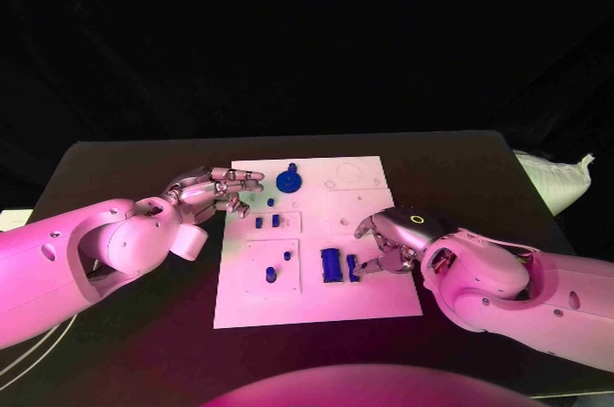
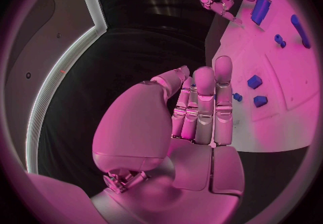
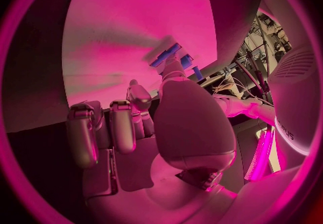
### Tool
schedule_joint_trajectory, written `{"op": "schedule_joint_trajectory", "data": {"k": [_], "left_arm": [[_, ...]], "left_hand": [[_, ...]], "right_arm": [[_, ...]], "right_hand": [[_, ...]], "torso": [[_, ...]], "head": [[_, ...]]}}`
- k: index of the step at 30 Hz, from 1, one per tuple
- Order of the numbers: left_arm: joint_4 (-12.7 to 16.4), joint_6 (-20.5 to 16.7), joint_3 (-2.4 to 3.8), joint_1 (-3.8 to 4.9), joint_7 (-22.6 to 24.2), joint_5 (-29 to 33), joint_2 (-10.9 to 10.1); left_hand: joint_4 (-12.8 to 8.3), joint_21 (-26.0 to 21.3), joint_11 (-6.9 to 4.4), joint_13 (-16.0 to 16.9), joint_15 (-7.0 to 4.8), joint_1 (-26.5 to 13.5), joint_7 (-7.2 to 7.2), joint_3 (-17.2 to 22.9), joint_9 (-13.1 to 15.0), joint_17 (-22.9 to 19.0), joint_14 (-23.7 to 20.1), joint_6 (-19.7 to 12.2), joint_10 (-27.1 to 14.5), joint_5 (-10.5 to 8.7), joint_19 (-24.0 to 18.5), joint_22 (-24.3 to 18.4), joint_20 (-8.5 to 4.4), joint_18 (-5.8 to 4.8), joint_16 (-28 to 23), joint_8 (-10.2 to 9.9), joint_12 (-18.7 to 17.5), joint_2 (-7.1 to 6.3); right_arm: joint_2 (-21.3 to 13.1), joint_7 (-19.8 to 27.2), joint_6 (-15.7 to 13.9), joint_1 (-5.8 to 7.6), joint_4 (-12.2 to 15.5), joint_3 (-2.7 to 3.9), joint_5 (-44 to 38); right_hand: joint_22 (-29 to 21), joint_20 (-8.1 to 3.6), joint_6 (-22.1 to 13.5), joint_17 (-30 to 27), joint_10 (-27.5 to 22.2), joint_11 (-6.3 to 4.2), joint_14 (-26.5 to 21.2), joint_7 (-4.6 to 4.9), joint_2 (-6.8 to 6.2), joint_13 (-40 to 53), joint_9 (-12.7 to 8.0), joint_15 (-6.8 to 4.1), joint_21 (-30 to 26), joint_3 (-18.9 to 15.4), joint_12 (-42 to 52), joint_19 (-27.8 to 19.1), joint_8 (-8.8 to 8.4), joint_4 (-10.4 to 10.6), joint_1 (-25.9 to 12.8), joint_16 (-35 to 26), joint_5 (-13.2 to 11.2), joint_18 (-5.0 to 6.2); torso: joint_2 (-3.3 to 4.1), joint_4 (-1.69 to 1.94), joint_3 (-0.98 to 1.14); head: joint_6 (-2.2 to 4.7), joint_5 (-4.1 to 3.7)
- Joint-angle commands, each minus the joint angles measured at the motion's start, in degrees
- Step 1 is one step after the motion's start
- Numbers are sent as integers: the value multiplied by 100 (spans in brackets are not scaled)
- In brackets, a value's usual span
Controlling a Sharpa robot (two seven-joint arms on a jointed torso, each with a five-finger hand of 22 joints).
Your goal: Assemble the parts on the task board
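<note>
A: Where do things stand?

B: The task board (image 1: 365,302) lies mid-frame on the black desk (image 1: 115,163). The right hand (image 1: 390,240), right of centre, has its fingers curled down beside the tall blue part (image 1: 332,264) near the board's lower middle; a smaller blue piece (image 1: 352,266) sits just by its fingertips. Whether it is pinching that piece, I cannot tell.

A: And the left hand?

B: The left hand (image 1: 211,192) hovers at the board's upper left edge, fingers straight and close together in its wrist view, holding nothing. The round blue part (image 1: 289,179) sits just to its right, and small pegs (image 1: 266,221) lie below.

A: How should the step go?

B: I judge the right hand is working on the piece beside the tall part. It should come straight down, grip squarely, and avoid knocking the neighbour. The left could steady the board's edge.
</note>
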Motion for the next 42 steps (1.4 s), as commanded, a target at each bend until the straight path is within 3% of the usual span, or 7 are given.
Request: {"op": "schedule_joint_trajectory", "data": {"k": [1,20,27,33,35,37,42], "left_arm": [[14,94,3,-2,22,-14,6],[1,93,3,-18,42,-22,13],[-39,-61,3,-56,246,48,47],[-182,-543,3,-89,794,389,142],[-256,-706,4,-93,973,486,179],[-329,-822,4,-96,1111,550,210],[-588,-1066,6,-98,1414,673,353]], "left_hand": [[2,-30,1,-7,5,-15,3,-44,-7,-9,-46,-35,-37,-2,-35,-7,9,81,-6,-1,16,47],[2,-33,1,-7,5,-14,3,-44,-7,-10,-47,-35,-38,-2,-36,-9,9,81,-7,-1,17,47],[10,-57,6,-8,8,-30,6,-55,-6,-33,-56,-39,-47,-5,-44,-22,13,84,-12,1,27,46],[65,-401,11,-23,41,-114,-12,-148,6,-344,-521,4,-94,-21,-369,-192,46,101,-371,56,100,30],[80,-611,28,-48,68,-118,-18,-185,5,-521,-769,22,-140,-27,-613,-309,54,116,-694,81,98,42],[109,-937,49,-88,133,-132,-3,-212,-1,-829,-1101,20,-199,-38,-996,-499,100,97,-1289,93,61,45],[217,-1893,170,-125,387,-164,33,-221,-10,-1582,-1500,-34,-279,-48,-1949,-1185,344,10,-2891,49,-169,53]], "right_arm": [[47,-126,253,-7,-14,-1,-314],[33,-35,-358,-11,94,15,-272],[-105,722,-767,290,-39,60,1440],[2,2878,-1075,687,-815,63,4827],[118,3401,-1060,801,-1143,63,5849],[259,3776,-993,894,-1467,63,6676],[708,4472,-656,1029,-2303,64,8245]], "right_hand": [[1374,-24,61,720,-5,-38,416,-3,35,-5,-11,-10,-30,58,38,479,31,-3,115,-35,-68,11],[1374,-39,101,714,45,-55,417,-23,16,31,-53,-26,-32,36,132,480,111,12,-11,-45,35,11],[1177,-38,71,442,-64,-50,341,-15,72,-111,-80,-22,-271,40,-41,316,113,4,-2,-291,128,84],[-252,-54,125,-1515,-1250,-43,-348,12,731,-1873,-158,-27,-2087,447,-2294,-821,56,-313,984,-2390,309,540],[-1398,-8,171,-2987,-1304,-2,-881,69,794,-2525,-221,47,-3579,469,-3005,-1591,-51,-365,1229,-4242,233,806],[-2399,35,246,-3387,-1366,64,-1084,82,925,-3016,-248,90,-4876,557,-3521,-2214,-92,-366,1408,-4922,238,1017],[-3235,239,313,-4368,-1466,320,-1915,173,986,-4255,-335,377,-6037,702,-4676,-2746,-281,-298,1719,-6535,212,1000]], "torso": [[5,-2,10],[-14,-1,2],[-41,11,-15],[-163,3,-78],[-217,2,-95],[-269,-13,-108],[-398,-23,-146]], "head": [[-7,6],[18,-8],[101,-49],[236,-68],[288,-69],[329,-60],[506,-60]]}}
